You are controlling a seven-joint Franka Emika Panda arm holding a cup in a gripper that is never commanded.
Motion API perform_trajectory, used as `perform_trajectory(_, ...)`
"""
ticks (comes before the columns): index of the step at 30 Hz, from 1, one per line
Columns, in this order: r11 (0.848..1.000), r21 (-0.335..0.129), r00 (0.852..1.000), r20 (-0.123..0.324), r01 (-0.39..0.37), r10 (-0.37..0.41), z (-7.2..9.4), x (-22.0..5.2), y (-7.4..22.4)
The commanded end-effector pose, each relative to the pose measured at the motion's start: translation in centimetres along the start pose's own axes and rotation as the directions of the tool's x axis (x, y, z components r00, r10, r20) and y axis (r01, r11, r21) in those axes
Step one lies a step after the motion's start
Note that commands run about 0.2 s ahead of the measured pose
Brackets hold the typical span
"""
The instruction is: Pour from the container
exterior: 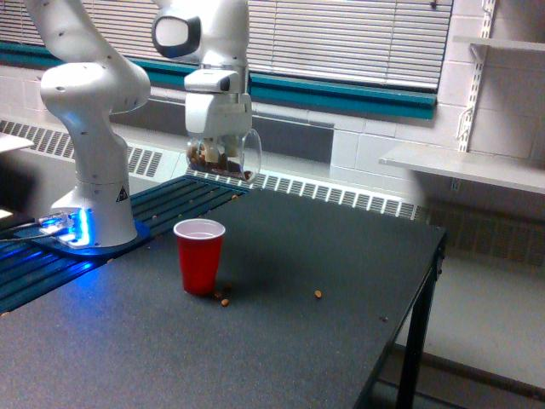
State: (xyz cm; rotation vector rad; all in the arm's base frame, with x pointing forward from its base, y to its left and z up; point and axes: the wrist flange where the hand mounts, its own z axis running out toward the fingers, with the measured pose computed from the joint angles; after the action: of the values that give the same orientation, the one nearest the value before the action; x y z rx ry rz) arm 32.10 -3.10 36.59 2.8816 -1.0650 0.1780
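The pouring looks not done yet. The red cup [200, 256] in the lower left middle of the frame seems empty inside, though it is hard to be sure. The gripper [218, 141] is clamped on the clear container [226, 158], up high in the upper left middle, above the cup. It is tipped sideways, with brown bits inside. A few bits [223, 297] lie on the dark table [281, 341].

The cup [200, 256] stands upright on the table [341, 341], toward its left side. The container [224, 156] hangs in the gripper [218, 146] above the cup and slightly farther back, tipped on its side. Loose pieces [223, 298] lie on the table beside the cup's base; another piece [318, 294] lies apart to the right. The arm's base [92, 213] stands left of the cup.
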Motion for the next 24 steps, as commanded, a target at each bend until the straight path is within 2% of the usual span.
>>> perform_trajectory(1, 0.999, -0.02, 1.0, 0.011, -0.026, 0.026, -0.2, -0.2, 1.5)
perform_trajectory(11, 0.998, -0.038, 0.997, 0.045, -0.056, 0.057, 0.1, -1.1, 3.3)
perform_trajectory(24, 0.995, -0.058, 0.994, 0.065, -0.085, 0.089, -0.1, -1.8, 5.3)
